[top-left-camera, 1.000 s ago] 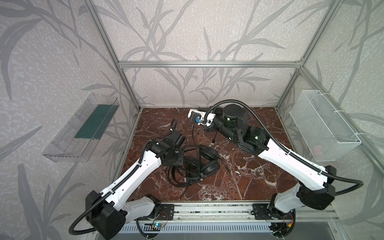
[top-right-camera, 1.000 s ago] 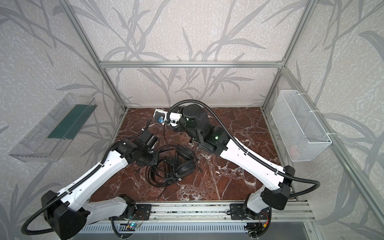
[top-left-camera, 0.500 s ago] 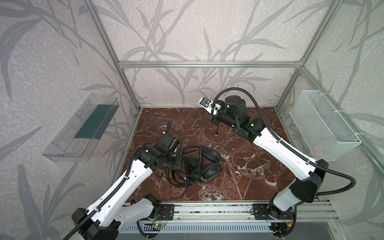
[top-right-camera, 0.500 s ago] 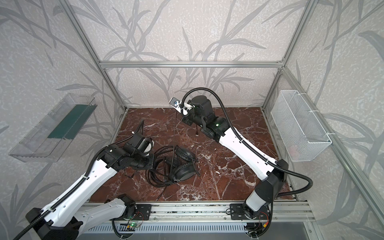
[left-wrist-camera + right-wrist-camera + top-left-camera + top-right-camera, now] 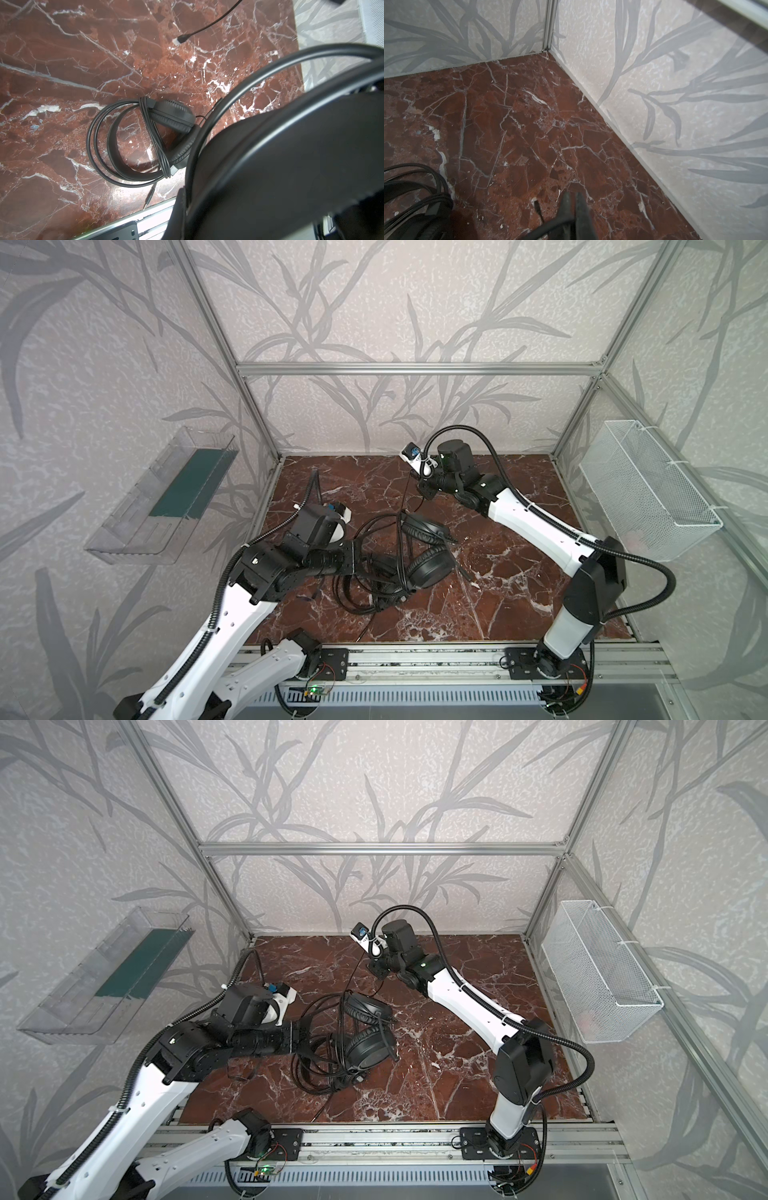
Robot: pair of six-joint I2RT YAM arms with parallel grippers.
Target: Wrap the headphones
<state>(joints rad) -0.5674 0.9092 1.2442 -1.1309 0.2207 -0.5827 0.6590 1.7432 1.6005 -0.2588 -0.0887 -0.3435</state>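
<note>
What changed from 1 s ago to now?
Right hand closed fully on the cable and rose back toward the rear wall, drawing it up straight from the headphones. Left hand barely shifted, still shut on the headphones. Wire basket and clear tray unchanged.

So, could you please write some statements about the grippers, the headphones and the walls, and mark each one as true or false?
1. The right gripper is shut on a thin cable. True.
2. The left gripper is open and far from the headphones. False: it is shut on them.
3. In the left wrist view, a headset lying on the table has its cable wound around it. True.
4. The white wire basket hangs on the left wall. False: it hangs on the right wall; the left wall carries a clear tray.
</note>
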